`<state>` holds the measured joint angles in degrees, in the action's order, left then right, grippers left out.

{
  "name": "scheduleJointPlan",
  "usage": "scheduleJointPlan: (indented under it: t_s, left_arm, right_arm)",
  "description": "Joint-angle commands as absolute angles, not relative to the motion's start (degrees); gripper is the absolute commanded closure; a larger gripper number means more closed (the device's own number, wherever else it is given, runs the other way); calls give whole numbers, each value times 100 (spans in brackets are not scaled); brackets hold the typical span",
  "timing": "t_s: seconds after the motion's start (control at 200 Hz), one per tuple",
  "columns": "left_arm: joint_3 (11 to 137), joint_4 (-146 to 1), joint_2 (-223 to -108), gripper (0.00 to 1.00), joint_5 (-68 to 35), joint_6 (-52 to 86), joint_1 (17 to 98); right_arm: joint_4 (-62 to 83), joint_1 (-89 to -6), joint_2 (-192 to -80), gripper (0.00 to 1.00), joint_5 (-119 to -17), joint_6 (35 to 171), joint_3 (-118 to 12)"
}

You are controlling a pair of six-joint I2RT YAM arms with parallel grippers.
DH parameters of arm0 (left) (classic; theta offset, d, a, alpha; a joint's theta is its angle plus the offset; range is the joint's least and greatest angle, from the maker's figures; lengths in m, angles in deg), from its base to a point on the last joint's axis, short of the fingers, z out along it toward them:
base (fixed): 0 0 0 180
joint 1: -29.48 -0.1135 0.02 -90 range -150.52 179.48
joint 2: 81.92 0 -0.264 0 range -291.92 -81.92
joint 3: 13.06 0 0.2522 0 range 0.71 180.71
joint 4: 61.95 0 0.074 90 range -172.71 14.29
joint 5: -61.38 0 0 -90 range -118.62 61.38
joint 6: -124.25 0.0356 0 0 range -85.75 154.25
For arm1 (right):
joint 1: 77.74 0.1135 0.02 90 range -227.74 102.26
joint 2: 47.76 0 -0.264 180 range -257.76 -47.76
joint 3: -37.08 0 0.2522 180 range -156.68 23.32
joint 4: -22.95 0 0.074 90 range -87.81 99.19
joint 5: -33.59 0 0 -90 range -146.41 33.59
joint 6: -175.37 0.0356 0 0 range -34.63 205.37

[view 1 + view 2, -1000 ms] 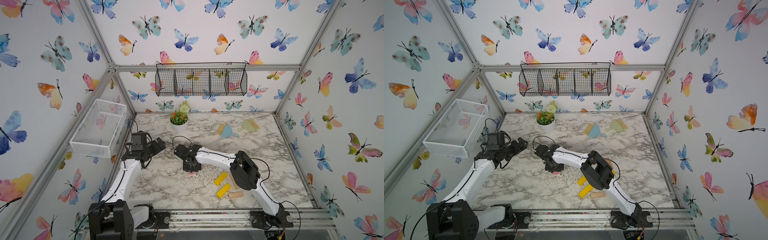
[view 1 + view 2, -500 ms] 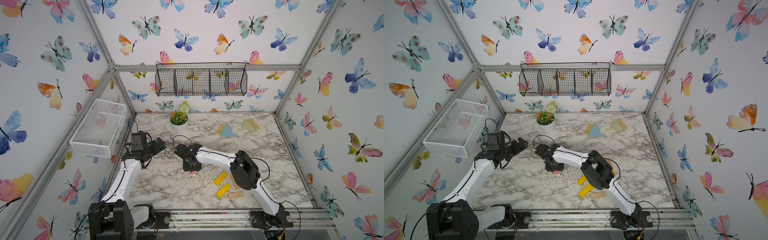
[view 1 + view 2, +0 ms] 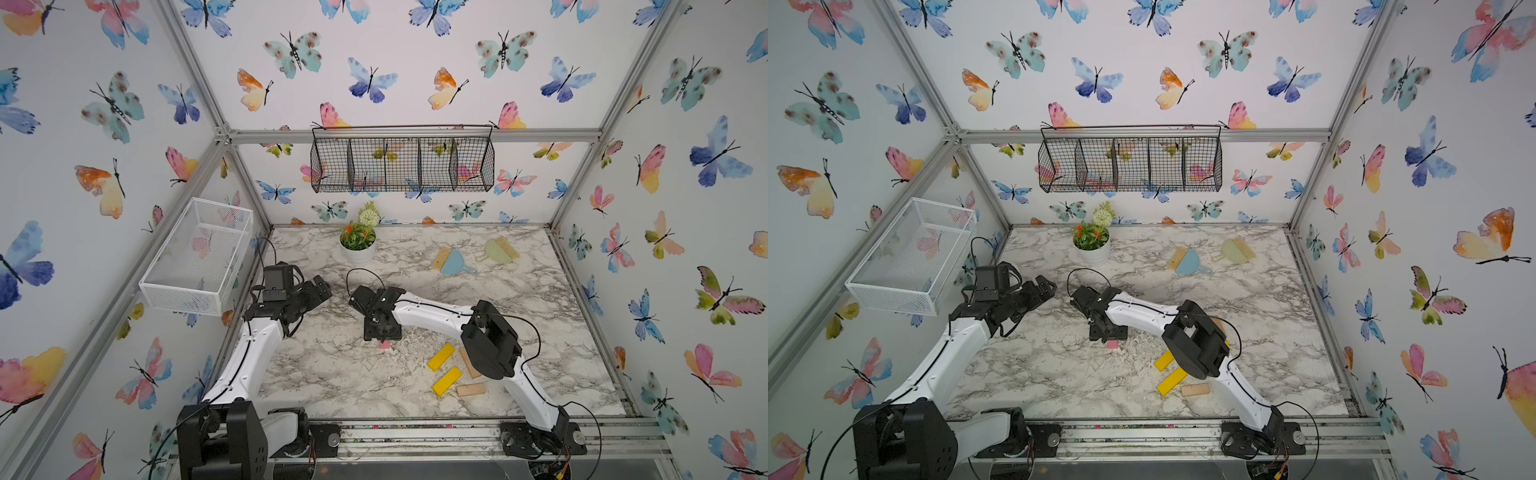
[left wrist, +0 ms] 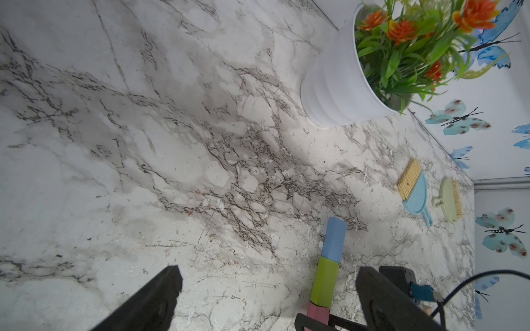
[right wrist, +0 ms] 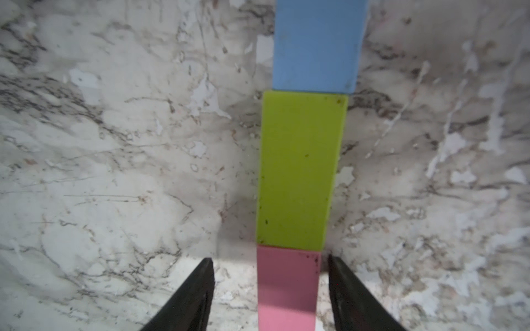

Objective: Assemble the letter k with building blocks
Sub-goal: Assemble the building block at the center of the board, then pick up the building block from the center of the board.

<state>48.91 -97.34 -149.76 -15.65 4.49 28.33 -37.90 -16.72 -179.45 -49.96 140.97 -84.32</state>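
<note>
The right gripper hangs low over the pink block with its jaws parted, one finger on each side and marble showing in both gaps, so it holds nothing. The pink block lies flat on the marble table, end to end with the green block, which in turn meets the light blue block, the three forming one straight bar. In both top views the gripper body covers the green and blue pieces, leaving only the pink block's near end visible. Beside the pink block, toward the right arm's base, lie two yellow blocks and a tan block; the arm's black elbow overhangs a second tan block and hides part of it. Well beyond the pink block, by the back wall, stand a white flowerpot, a blue dustpan and a green dustpan. The left gripper is spread wide and empty, well apart from the pink block on the robot's left.
</note>
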Motion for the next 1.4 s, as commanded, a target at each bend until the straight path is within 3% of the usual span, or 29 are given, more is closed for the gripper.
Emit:
scheduleJointPlan:
  t_s: [0.0, 0.19, 0.415, 0.571, 0.681, 1.031, 1.151, 1.236, 1.397]
  left_arm:
    - [4883, -9705, -14888, 1, -1504, 647, 2917]
    - [5097, -9720, -14960, 2, -2011, 857, 4126]
    - [5714, -9751, -15711, 2, -3163, 959, 6262]
    - [6233, -9759, -16528, 1, -3454, 1084, 7310]
    - [6422, -9598, -17001, 0, -3285, 1122, 7722]
    - [6759, -9251, -18203, 14, -3000, 1373, 8663]
    - [6871, -9210, -18485, 21, -2809, 1439, 8857]
    - [6895, -9188, -18618, 32, -2651, 1489, 8928]
    - [6991, -9310, -18828, 33, -2666, 1558, 9034]
  right_arm:
    - [-3310, -1718, -17208, 33, -4639, 13886, -8137]
    - [-2445, -1815, -15875, 32, -3924, 13703, -7036]
    - [-1529, -2575, -14377, 27, -4370, 13302, -5272]
    - [-1348, -3254, -13371, 11, -4415, 13369, -4235]
    - [-1523, -3774, -12736, 9, -4290, 13380, -3807]
    - [-2052, -5438, -11474, 8, -4798, 13144, -3086]
    - [-2154, -5700, -11455, 8, -5008, 13056, -3022]
    - [-2172, -5817, -11468, 8, -5134, 13031, -2990]
    - [-2109, -5911, -11483, 9, -5287, 13029, -2935]
